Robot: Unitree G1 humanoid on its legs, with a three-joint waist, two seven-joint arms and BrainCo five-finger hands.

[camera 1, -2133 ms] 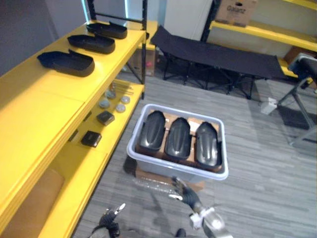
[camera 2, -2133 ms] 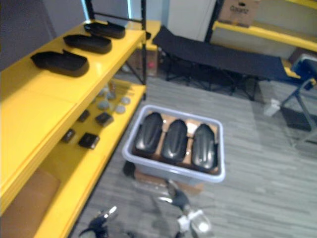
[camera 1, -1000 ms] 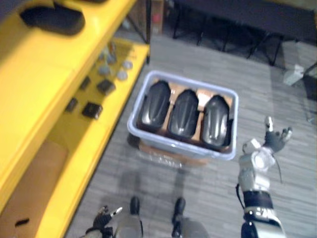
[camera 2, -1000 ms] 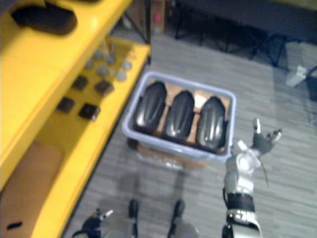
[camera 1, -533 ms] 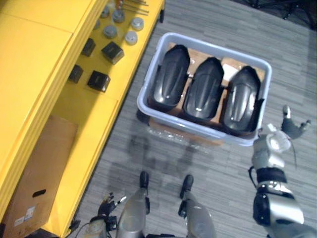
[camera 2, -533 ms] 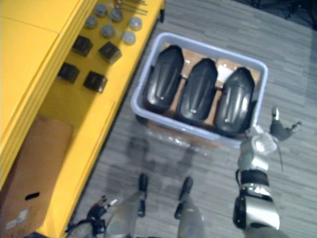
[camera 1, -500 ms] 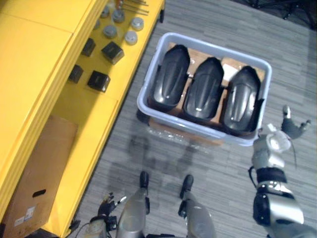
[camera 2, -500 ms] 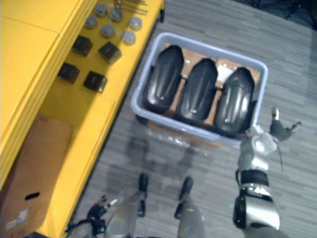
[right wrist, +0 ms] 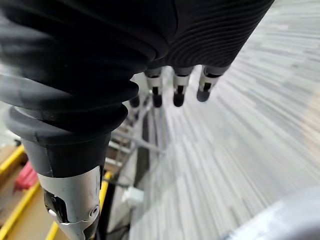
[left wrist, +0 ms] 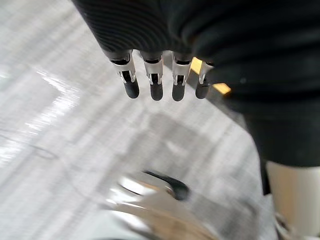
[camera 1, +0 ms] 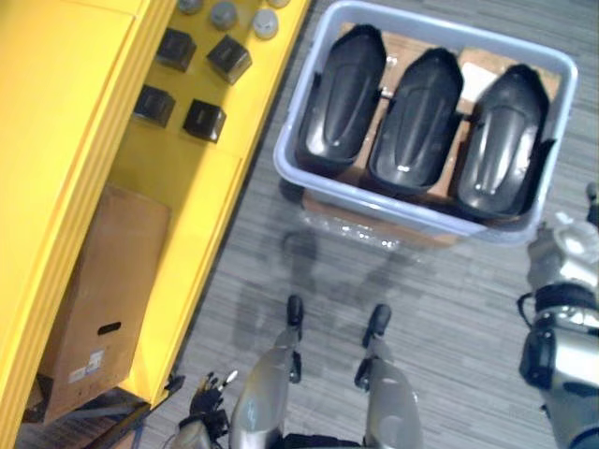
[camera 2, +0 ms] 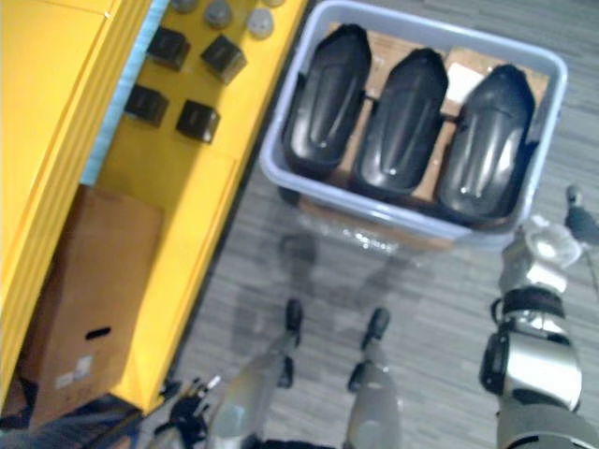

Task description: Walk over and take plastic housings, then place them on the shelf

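Currently: one pale bin (camera 1: 402, 208) on the floor, holding three black plastic housings (camera 1: 416, 117) side by side, none touched. Right hand (right wrist: 178, 93): just off the bin's near right corner, fingers straight and slightly apart, clear of the nearest housing. Left hand (left wrist: 152, 86): well apart from the bin, fingers straight, hanging loose in a row, empty. Yellow shelf (camera 1: 56, 112) beside the bin's left wall; small black blocks (camera 1: 204, 119) and a cardboard box (camera 1: 103, 299) on its lower level.
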